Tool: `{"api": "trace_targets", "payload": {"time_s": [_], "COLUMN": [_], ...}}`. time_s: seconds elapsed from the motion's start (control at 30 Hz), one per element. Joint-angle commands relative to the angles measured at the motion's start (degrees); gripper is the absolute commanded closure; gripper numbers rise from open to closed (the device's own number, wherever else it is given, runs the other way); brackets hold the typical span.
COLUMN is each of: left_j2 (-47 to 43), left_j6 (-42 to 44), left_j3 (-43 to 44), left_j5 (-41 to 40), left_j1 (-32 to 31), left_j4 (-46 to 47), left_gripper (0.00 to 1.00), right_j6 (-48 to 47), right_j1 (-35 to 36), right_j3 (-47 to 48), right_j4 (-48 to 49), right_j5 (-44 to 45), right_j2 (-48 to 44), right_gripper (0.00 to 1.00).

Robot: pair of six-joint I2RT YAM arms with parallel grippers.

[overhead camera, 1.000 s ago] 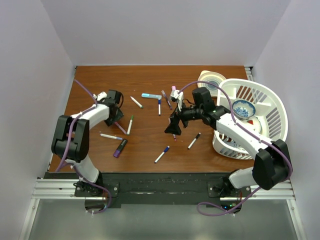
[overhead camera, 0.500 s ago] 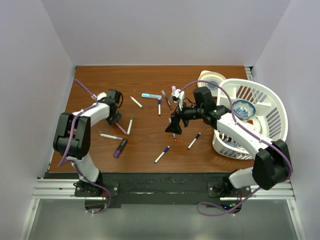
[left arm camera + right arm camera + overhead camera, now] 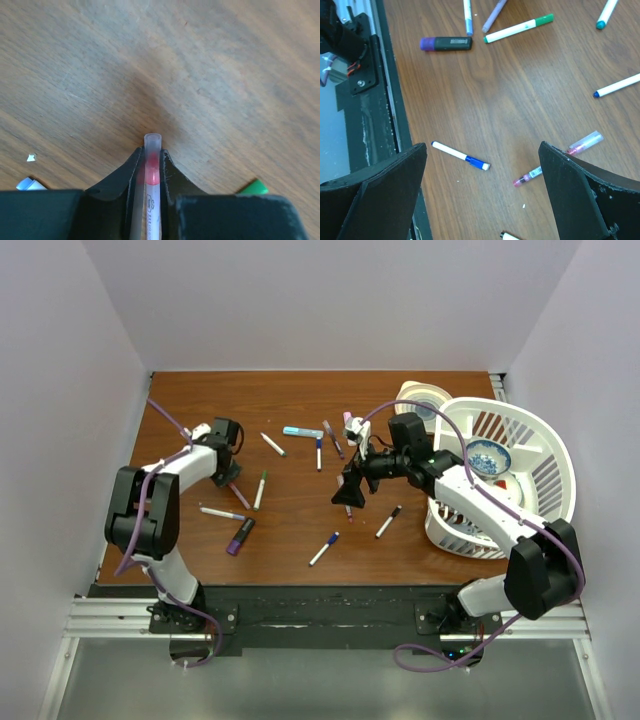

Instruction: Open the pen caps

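Wood-grain brown table (image 3: 290, 515), white slatted basket (image 3: 548, 478), blue-patterned bowl (image 3: 487, 456), green pen cap (image 3: 545, 19).

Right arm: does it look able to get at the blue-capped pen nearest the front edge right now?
Probably yes. The right hand is open and empty, and the blue-capped pen lies alone on the table nearby, with nothing over or against it.

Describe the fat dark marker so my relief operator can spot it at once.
Look at the wooden table on the side of the left arm, toward the near edge. The marker lies there just nearer than a thin white pen; it alone is short, thick and black-bodied with a purple end.
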Motion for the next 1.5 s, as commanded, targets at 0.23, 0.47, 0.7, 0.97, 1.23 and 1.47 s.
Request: {"api": "trace_targets", "payload": {"time_s": [0.23,0.47,0.7,0.97,1.23,1.47], "left_j2": [-19.07,-31.81,-32.97,-27.52,-25.24,-25.14], "left_j6": [3.28,-3.38,-12.62,-16.14,-16.49,-17.20], "left_j3": [-9.58,-31.56,-41.15,-43.00,-43.09,-44.14], "left_j5": [15.89,39.47,37.63,36.84,35.61,35.61], "left_j1": [0.88,-3.59,-10.89,-16.86,-19.51,-19.69], "left_j4": [18.02,56.62,75.96,85.47,88.73,90.67], "left_gripper": [1.00,1.00,1.00,1.00,1.00,0.73], "right_j6": [4.02,23.53,38.47,42.36,45.61,44.74], "right_j1": [-0.21,1.54,5.94,8.31,8.40,8.58], "right_j3": [-2.10,-6.41,-8.35,-10.29,-11.25,-9.68], "right_j4": [4.48,20.89,26.64,33.23,39.02,38.16], "right_j5": [-9.44,-9.80,0.65,1.45,-1.80,-5.58], "right_j2": [-0.01,2.10,6.32,10.19,11.68,13.27], "right_gripper": [0.01,0.01,0.01,0.05,0.46,1.00]}}
